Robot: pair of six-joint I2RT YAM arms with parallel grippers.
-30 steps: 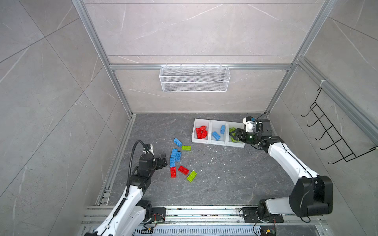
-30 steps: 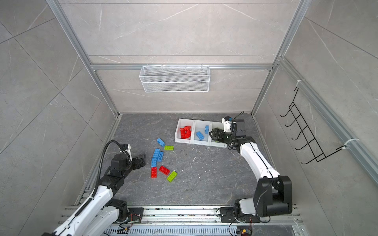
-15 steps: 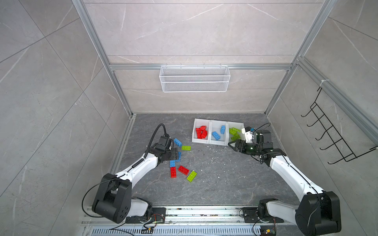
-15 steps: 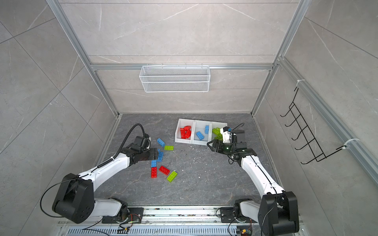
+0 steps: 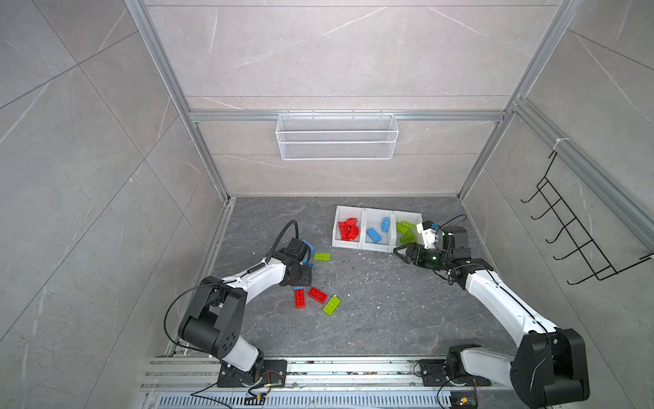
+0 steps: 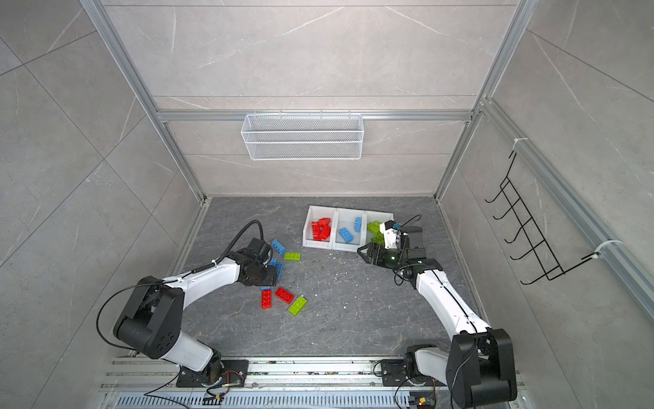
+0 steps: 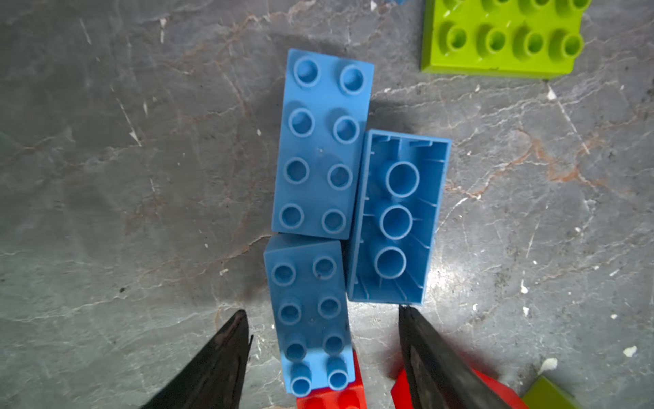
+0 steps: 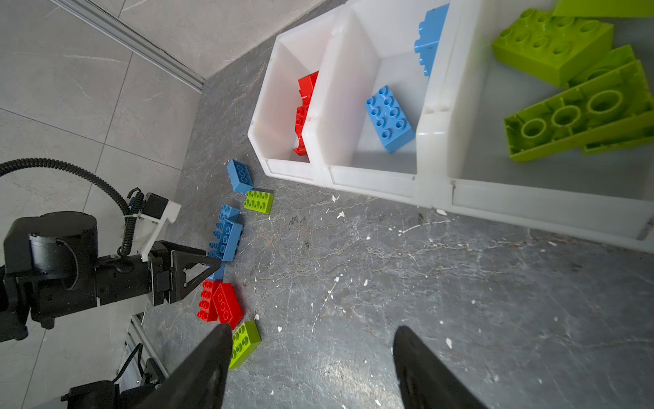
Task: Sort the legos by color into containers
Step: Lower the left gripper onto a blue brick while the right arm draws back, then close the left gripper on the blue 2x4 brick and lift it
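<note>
Three blue legos lie side by side on the floor: one stud-up (image 7: 323,141), one hollow side up (image 7: 398,216), one (image 7: 309,318) partly on a red brick (image 7: 329,398). My left gripper (image 7: 322,311) points down over that last blue brick, open, jaws either side with a gap. Two red (image 5: 299,298) and two green legos (image 5: 331,305) lie nearby. The containers (image 5: 364,226) hold red, blue and green legos separately. My right gripper (image 8: 311,328) hangs open and empty before the green bin (image 5: 400,252).
A white wire mesh basket (image 5: 336,136) hangs on the back wall. A black hook rack (image 5: 566,240) is on the right wall. Another blue brick (image 6: 278,246) and a green one (image 6: 292,256) lie left of the bins. White specks dot the floor.
My left arm swung in from the left wall to the blue bricks, and its jaws narrowed. My right gripper pulled back from over the green bin to the floor in front.
</note>
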